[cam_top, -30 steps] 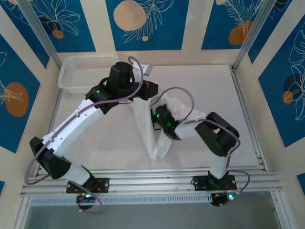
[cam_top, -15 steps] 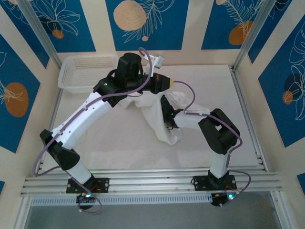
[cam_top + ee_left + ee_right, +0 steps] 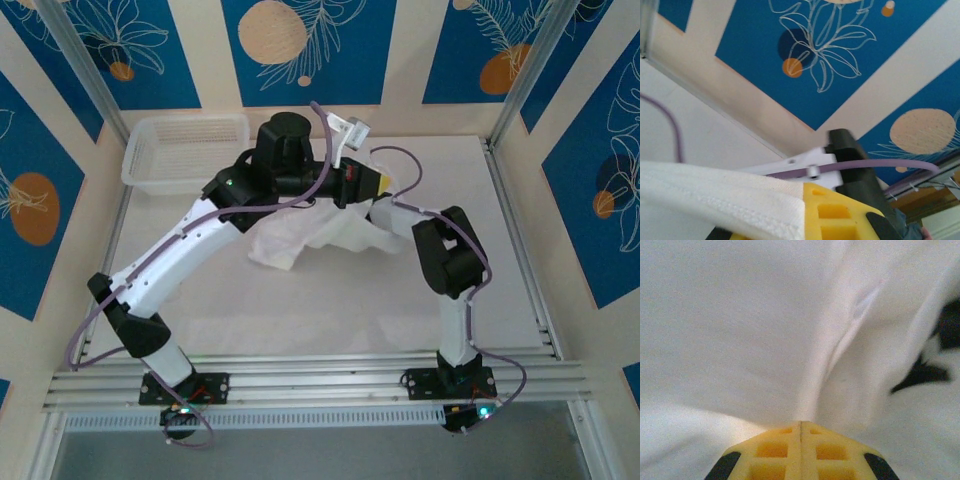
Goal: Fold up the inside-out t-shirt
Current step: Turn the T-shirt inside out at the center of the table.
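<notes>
At mid-table toward the back, the inside-out t-shirt [image 3: 300, 238] hangs bunched beneath both wrists, its lower folds on the table [image 3: 230, 300]. Left gripper [image 3: 371, 184] is clamped on a hemmed edge. Right gripper [image 3: 801, 426] is closed, fabric pinched at its tips. White mesh basket [image 3: 140, 168] stands at the far-left corner, well apart from the shirt, its ribbed floor plainly visible.

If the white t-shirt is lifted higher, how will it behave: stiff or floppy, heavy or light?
Probably floppy: the t-shirt hangs in loose folds and holds no shape. Likely light, since a small pinch by the left claw seems to carry it. It may bunch if pushed.
</notes>
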